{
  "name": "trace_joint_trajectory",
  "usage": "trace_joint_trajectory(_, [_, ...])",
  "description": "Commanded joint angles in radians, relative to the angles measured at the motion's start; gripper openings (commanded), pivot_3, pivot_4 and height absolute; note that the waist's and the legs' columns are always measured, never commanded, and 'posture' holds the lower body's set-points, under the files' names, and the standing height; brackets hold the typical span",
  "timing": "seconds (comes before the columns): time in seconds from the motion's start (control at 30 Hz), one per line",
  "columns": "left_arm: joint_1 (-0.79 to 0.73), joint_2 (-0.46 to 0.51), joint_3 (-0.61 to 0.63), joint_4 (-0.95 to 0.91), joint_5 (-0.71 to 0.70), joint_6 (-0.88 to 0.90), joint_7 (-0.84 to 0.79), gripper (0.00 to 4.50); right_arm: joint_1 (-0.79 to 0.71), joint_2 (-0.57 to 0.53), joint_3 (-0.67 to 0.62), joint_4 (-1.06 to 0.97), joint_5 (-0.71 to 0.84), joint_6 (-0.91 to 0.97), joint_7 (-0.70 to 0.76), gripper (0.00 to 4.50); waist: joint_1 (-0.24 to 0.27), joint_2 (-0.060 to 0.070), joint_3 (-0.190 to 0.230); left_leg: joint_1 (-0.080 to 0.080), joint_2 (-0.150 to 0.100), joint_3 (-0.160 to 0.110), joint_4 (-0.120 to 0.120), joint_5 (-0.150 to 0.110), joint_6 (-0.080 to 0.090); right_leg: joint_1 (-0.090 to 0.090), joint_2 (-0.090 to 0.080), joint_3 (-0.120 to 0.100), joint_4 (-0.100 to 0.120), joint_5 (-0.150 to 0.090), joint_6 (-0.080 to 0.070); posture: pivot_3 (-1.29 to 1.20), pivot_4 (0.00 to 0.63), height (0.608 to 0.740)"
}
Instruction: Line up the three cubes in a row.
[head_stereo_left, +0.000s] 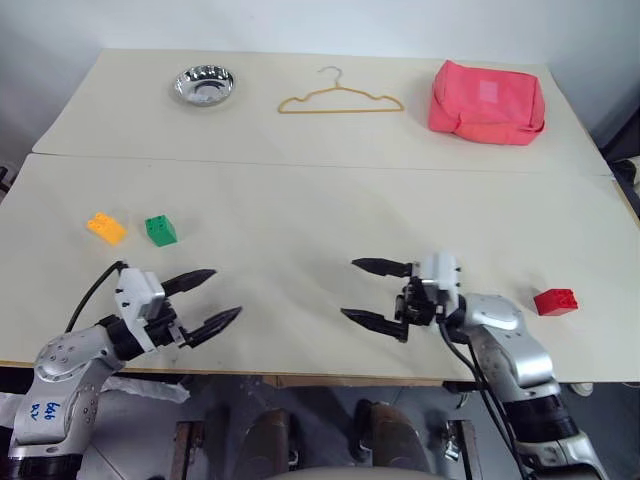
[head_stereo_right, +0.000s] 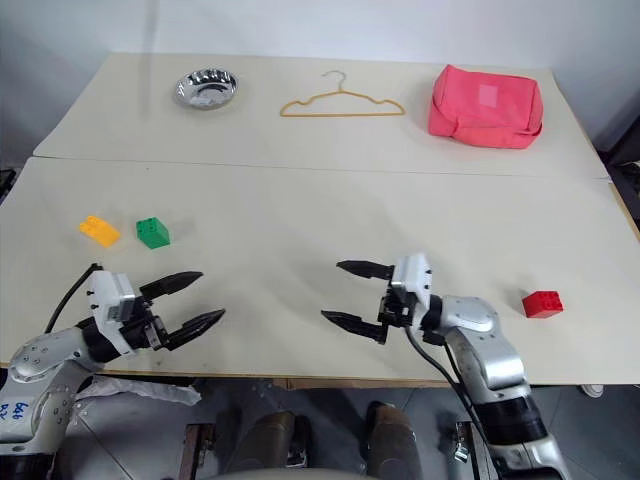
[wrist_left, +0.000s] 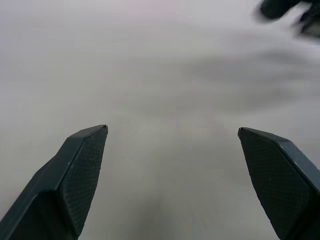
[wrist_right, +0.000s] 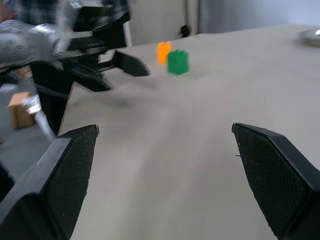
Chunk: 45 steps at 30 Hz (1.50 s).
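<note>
With both end effectors wide open and empty, I'd bring the right end effector (head_stereo_left: 378, 295) to the red cube (head_stereo_left: 555, 301), far right of the green cube (head_stereo_left: 160, 230) and orange cube (head_stereo_left: 106, 227).

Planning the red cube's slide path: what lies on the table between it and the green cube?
Only bare table between red cube and green cube; the right gripper hovers nearby.

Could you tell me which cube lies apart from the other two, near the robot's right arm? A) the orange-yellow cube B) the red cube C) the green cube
B: the red cube lies alone beside the right arm, while the green cube and orange-yellow cube lie close together on the left.
</note>
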Motion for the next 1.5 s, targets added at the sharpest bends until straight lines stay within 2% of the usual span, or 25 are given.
trace_joint_trajectory(0.03, [-0.036,0.002,-0.109,-0.063,0.037,0.008,-0.036,4.43,0.056,-0.049,-0.163,-0.165,0.094,0.07,-0.117,4.5,0.002,0.0,0.0,0.0,0.0,0.0,0.0,0.0,0.0,0.0,0.0,0.0,0.0,0.0,0.0,0.0,0.15,0.74])
trace_joint_trajectory(0.17, [-0.184,-0.062,-0.219,0.047,0.086,0.018,-0.03,4.43,0.222,-0.101,-0.402,-0.295,0.129,0.101,-0.238,4.5,0.021,0.0,0.0,0.0,0.0,0.0,0.001,0.0,0.0,0.0,0.0,0.0,0.001,0.0,0.0,0.0,0.15,0.74])
trace_joint_trajectory(0.3, [-0.318,-0.145,-0.315,0.143,0.123,0.039,-0.032,4.43,0.447,-0.085,-0.673,-0.343,0.116,0.059,-0.305,4.5,0.04,0.003,-0.002,0.0,-0.002,0.001,0.0,0.0,0.0,0.0,0.0,0.0,0.0,0.0,0.0,0.0,0.15,0.74])
trace_joint_trajectory(0.47, [-0.396,-0.18,-0.408,0.177,0.151,0.044,-0.104,4.43,0.698,0.002,-0.888,-0.265,0.095,-0.041,-0.29,4.5,0.033,0.002,-0.003,0.001,-0.004,0.004,-0.001,0.0,0.0,0.0,0.001,0.002,-0.001,0.001,0.001,0.0,0.15,0.74])
trace_joint_trajectory(0.57, [-0.425,-0.178,-0.432,0.191,0.156,0.049,-0.136,4.43,0.804,0.046,-0.945,-0.249,0.124,-0.063,-0.275,4.5,0.027,0.003,-0.004,0.003,-0.005,0.004,-0.002,0.001,0.0,0.0,0.002,0.003,-0.001,0.0,0.001,0.0,0.15,0.74])
trace_joint_trajectory(0.67, [-0.452,-0.183,-0.431,0.201,0.141,0.06,-0.164,4.43,0.861,0.064,-0.97,-0.251,0.147,-0.061,-0.28,4.5,0.016,0.004,-0.004,0.006,-0.001,0.008,-0.002,0.001,0.0,0.001,0.002,0.008,0.001,0.0,0.001,0.0,0.15,0.74])
trace_joint_trajectory(0.73, [-0.453,-0.188,-0.429,0.203,0.138,0.06,-0.171,4.43,0.876,0.027,-0.984,-0.275,0.177,-0.013,-0.293,4.5,0.011,0.004,-0.004,0.011,-0.001,0.011,-0.003,0.001,0.0,0.002,0.002,0.012,0.002,0.0,0.001,0.0,0.15,0.74])
trace_joint_trajectory(0.83, [-0.435,-0.171,-0.444,0.177,0.112,0.117,-0.206,4.43,0.872,-0.09,-1.005,-0.309,0.256,0.149,-0.362,4.5,0.002,0.005,-0.005,0.015,0.0,0.015,-0.005,-0.001,0.001,0.003,0.002,0.02,0.002,0.0,0.001,0.0,0.15,0.74])
trace_joint_trajectory(1.03, [-0.424,-0.193,-0.425,0.187,0.143,0.066,-0.182,4.43,0.783,-0.355,-1.004,-0.287,0.378,0.516,-0.524,4.5,0.006,0.005,-0.005,0.014,0.002,0.014,-0.004,-0.001,0.001,0.002,0.001,0.025,0.001,0.0,0.0,0.0,0.15,0.74])
trace_joint_trajectory(1.17, [-0.424,-0.195,-0.419,0.203,0.159,0.029,-0.181,4.43,0.682,-0.452,-0.975,-0.248,0.433,0.673,-0.561,4.5,0.022,0.004,-0.005,0.014,0.001,0.014,-0.003,-0.002,0.002,0.002,0.0,0.025,-0.001,0.0,0.0,0.0,0.15,0.74])
trace_joint_trajectory(1.23, [-0.423,-0.201,-0.411,0.21,0.164,0.019,-0.167,4.43,0.613,-0.526,-0.906,-0.183,0.418,0.764,-0.574,4.5,0.024,0.004,-0.005,0.013,0.001,0.014,-0.003,-0.002,0.002,0.002,0.0,0.025,0.0,0.0,0.0,0.0,0.15,0.74])
trace_joint_trajectory(1.3, [-0.415,-0.206,-0.405,0.211,0.169,0.011,-0.153,4.43,0.555,-0.574,-0.816,-0.114,0.331,0.771,-0.585,4.5,0.024,0.004,-0.005,0.012,0.001,0.015,-0.002,-0.002,0.004,0.001,0.0,0.025,0.0,0.001,0.0,0.0,0.15,0.74])
trace_joint_trajectory(1.5, [-0.384,-0.208,-0.393,0.184,0.174,0.009,-0.125,4.43,0.39,-0.569,-0.677,-0.014,0.262,0.79,-0.574,4.5,0.023,0.004,-0.005,0.009,0.0,0.015,-0.002,-0.002,0.004,-0.001,0.001,0.021,0.0,0.001,0.001,0.0,0.15,0.74])
